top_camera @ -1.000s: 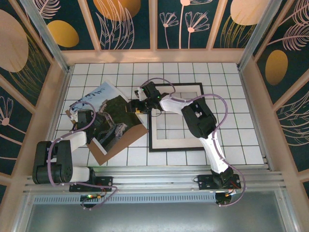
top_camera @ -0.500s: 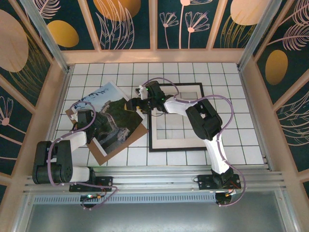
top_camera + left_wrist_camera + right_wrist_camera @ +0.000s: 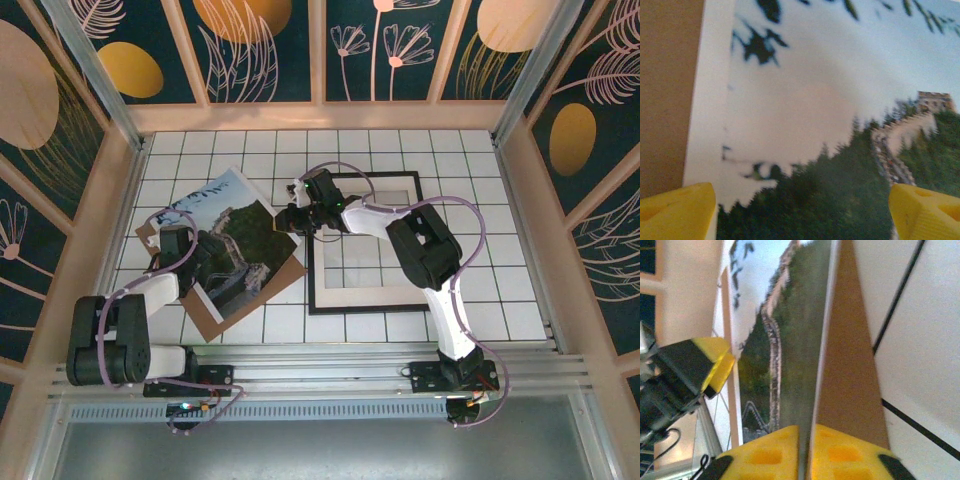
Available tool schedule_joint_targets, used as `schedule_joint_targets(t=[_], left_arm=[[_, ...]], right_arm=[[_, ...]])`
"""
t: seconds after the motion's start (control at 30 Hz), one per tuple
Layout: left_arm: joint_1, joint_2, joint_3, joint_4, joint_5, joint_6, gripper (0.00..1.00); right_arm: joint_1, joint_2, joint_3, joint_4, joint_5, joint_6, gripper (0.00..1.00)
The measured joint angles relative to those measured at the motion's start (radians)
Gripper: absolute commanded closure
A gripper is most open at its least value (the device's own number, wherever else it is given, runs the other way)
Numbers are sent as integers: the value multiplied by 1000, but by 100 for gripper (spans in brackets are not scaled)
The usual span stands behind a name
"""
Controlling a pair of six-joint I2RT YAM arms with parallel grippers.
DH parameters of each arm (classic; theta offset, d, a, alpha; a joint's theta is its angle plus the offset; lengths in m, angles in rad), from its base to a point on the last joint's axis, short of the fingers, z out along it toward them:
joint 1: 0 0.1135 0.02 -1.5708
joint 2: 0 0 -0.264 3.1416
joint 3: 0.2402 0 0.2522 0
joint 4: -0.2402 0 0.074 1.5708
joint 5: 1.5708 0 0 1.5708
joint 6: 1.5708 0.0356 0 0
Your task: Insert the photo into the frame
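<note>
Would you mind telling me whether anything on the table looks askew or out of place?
The photo lies rotated against the tile lines, on a brown backing board left of the frame, which sits square to them. The right gripper is shut on the photo's edge; nothing looks damaged or spilled.

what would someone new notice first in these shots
A big landscape photo lies skewed on a brown backing board left of centre. The right arm reaches across the black frame, jaws pinched on the photo's edge; the left arm holds its jaws open above the print.
</note>
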Motion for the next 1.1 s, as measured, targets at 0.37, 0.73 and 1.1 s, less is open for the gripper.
schedule_joint_targets(t=[0.37, 0.73, 1.1], left_arm=[[-343, -348, 83, -6, 35, 127, 8], [-823, -158, 254, -46, -236, 472, 5], [-916, 121, 310, -8, -563, 739, 7]], right_arm=[[-78, -79, 8, -43, 59, 19, 100], [-159, -186, 4, 10, 41, 123, 100], [-188, -186, 4, 10, 12, 171, 100]])
